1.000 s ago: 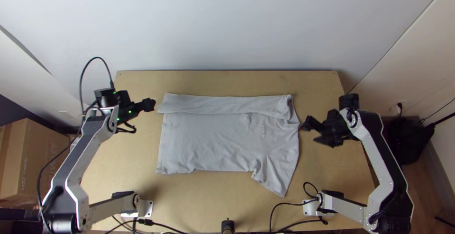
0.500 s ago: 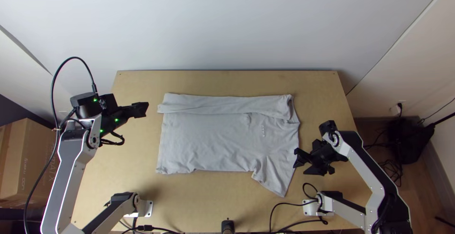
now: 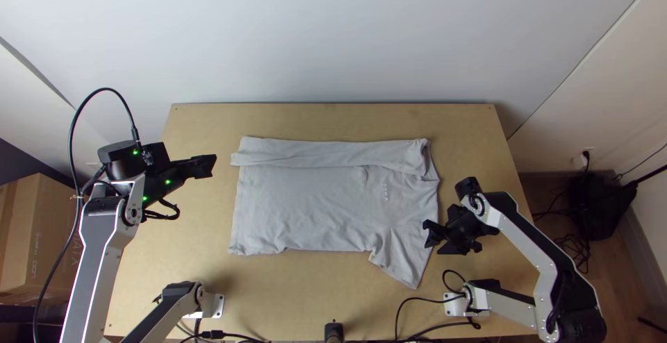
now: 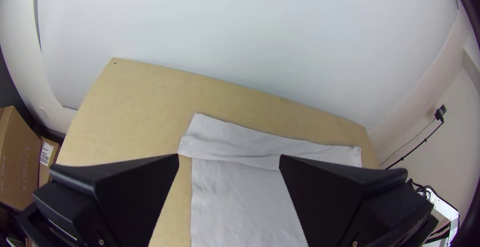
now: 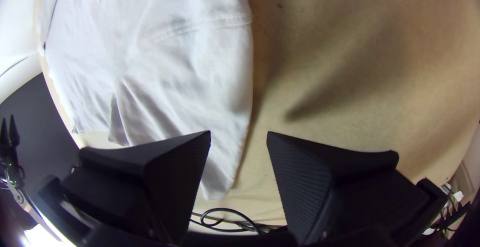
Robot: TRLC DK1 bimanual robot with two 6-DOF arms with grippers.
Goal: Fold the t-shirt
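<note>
The tabletop (image 3: pixel 313 284) fills the middle and lower part of the top view. The shirt (image 3: pixel 313 207) lies across its centre, mostly spread, neck side to the right. Along its upper side runs a folded-over band (image 3: pixel 326 153), so one side fold looks made and the opposite one seems the step in hand. The left pincer (image 4: pixel 229 156), at the left of the top view, stands wide and empty, apart from the cloth. The right pincer (image 5: pixel 239 133), right of centre, is also wide and empty, close by the outer edge of the loose sleeve (image 3: pixel 406 260), which points toward the lower right. The next move likely calls for gripping near that sleeve while the left pincer comes down to the lower-left hem corner (image 3: pixel 238 248), then folding both upward together; uneven lifting could skew it.
</note>
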